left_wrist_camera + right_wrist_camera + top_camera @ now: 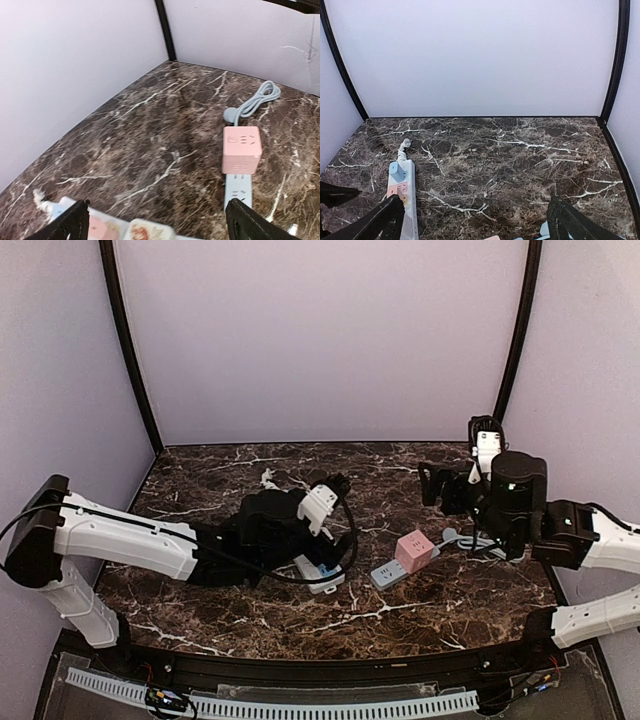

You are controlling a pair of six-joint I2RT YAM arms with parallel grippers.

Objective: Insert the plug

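A white plug (pixel 150 231) with an orange pattern sits on the face of the white power strip (pixel 107 227), at the bottom edge of the left wrist view. My left gripper (pixel 157 210) hovers just above it, open, with its fingers (pixel 67 225) well apart on either side and touching nothing. From above, the left gripper (pixel 315 545) covers most of that strip (pixel 322 578). My right gripper (pixel 432 485) hangs open and empty over the right side of the table. It sees the same strip (pixel 406 200) with a blue plug (pixel 397 171) in it.
A pink cube socket (pixel 414 550) sits on a grey-blue power strip (pixel 388 574) right of centre, with a grey cable (pixel 462 538) coiled behind it. A black cable (pixel 351 540) loops off my left arm. Purple walls close in the marble table (pixel 300 625).
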